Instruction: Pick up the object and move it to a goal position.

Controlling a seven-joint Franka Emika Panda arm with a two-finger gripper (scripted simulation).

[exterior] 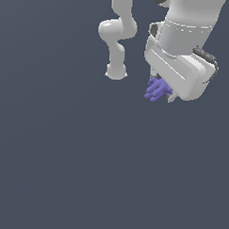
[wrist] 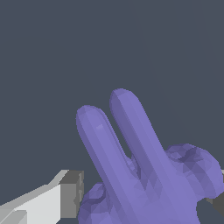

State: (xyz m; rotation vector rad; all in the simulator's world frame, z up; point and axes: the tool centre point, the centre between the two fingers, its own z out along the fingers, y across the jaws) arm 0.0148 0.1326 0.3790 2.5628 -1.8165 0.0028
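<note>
The small purple-blue crossed-bar object [exterior: 157, 89] is held pinched between the fingers of the white gripper [exterior: 165, 93], toward the exterior view's upper right, so pickup appears done and only delivery is judged left.

You see white arm [exterior: 185, 39] entering from top, toward exterior view's right, big in frame. End effector [exterior: 165, 92] points down and toward exterior view's left. Purple-blue object [exterior: 156, 89] sits at its tip, bars sticking out past white housing, partly hidden by it. Fingers mostly hidden; object looks held between them, off ground. Arm base [exterior: 116, 71] stands behind, at top centre. You get plain dark grey floor [exterior: 85, 171] everywhere else.
</note>
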